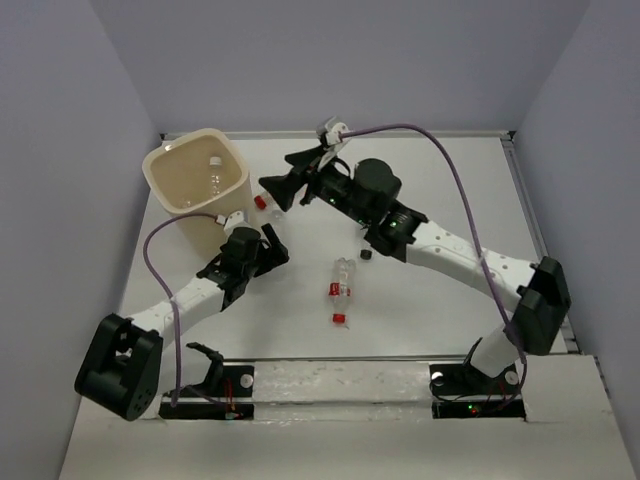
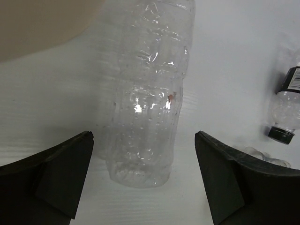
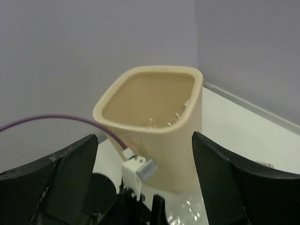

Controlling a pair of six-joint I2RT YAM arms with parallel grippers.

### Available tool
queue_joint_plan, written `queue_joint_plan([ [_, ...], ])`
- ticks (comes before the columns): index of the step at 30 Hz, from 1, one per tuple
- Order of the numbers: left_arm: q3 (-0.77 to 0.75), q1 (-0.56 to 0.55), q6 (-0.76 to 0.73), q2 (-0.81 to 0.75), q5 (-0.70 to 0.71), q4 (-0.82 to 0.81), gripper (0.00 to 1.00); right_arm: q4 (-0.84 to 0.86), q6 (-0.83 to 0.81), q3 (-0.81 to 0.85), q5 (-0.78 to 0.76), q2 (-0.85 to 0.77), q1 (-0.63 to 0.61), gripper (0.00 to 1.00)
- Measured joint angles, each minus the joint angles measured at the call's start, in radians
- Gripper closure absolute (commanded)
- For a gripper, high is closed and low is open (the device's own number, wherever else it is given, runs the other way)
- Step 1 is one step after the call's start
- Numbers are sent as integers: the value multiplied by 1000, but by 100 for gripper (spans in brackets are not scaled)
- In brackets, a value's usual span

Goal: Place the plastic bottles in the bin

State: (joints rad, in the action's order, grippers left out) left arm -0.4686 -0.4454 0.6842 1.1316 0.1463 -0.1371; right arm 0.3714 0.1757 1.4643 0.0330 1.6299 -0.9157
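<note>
Left jaws stand wide apart, flanking the base of a clear unlabelled bottle (image 2: 145,93) on the desk (image 1: 420,320), just beside the bin (image 1: 185,175) at the far-left corner. Best to lower squarely and close gently mid-body, since thin plastic likely buckles. Farther off, right jaws hang apart, empty, facing the bin.

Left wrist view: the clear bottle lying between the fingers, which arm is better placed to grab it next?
Left. The left gripper, open, straddles the clear bottle on the table; the right gripper is open and empty, facing the bin.
</note>
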Motion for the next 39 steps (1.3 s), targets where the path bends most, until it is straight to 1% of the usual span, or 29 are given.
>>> queue_joint_plan([
  [2,-27,-20,-8,71,23,-18,1,8,20,-138,-22,-106,22,10],
  [5,-56,-43,-15,154,48,-38,1,-32,60,-299,-48,-209,79,8],
  [6,-70,-49,-18,189,57,-44,1,-46,69,-322,-53,-222,95,7],
  [7,-79,-53,-20,208,66,-46,1,-61,95,-372,-51,-244,138,6],
  [8,-99,-56,-23,241,79,-45,2,-69,113,-397,-41,-253,173,3],
  [9,-124,-60,-24,277,96,-46,4,-92,146,-452,-37,-274,233,2],
  [12,-172,-69,-31,348,128,-49,21,-177,192,-546,-49,-269,406,0],
  [13,-184,-71,-34,368,140,-51,32,-194,202,-554,-52,-259,438,0],
  [14,-192,-76,-33,386,150,-54,38,-221,212,-562,-57,-233,476,0],
  [16,-199,-86,-35,407,169,-66,46,-241,223,-560,-60,-175,504,0],
  [17,-199,-92,-34,407,173,-68,52,-253,229,-552,-60,-131,511,0],
  [19,-198,-108,-32,402,184,-65,55,-266,237,-537,-58,-65,511,0],
  [20,-194,-118,-31,394,185,-62,58,-275,241,-525,-55,-24,511,0],
  [23,-158,-162,-28,325,188,-32,59,-293,250,-491,-40,64,511,2],
  [24,-145,-179,-27,283,188,-14,59,-298,254,-478,-33,89,511,5],
  [25,-135,-200,-26,220,188,9,59,-301,259,-459,-29,119,511,12],
  [26,-133,-218,-25,167,188,26,59,-301,262,-444,-28,140,511,12],
  [27,-133,-234,-25,111,187,35,59,-300,266,-431,-27,160,511,22],
  [28,-134,-254,-26,35,185,45,59,-301,272,-421,-27,173,513,27],
  [29,-139,-268,-26,-24,183,58,59,-299,273,-409,-25,193,517,44],
  [30,-146,-277,-29,-77,181,69,59,-299,280,-401,-25,206,519,54],
  [31,-163,-281,-36,-136,182,85,59,-299,281,-399,-25,211,521,60],
  [32,-188,-281,-46,-185,190,100,58,-295,289,-398,-23,216,523,63],
  [35,-281,-279,-93,-275,230,111,58,-287,299,-397,-28,209,524,64],
  [39,-484,-249,-181,-253,298,123,57,-286,300,-431,-55,162,524,65],
])
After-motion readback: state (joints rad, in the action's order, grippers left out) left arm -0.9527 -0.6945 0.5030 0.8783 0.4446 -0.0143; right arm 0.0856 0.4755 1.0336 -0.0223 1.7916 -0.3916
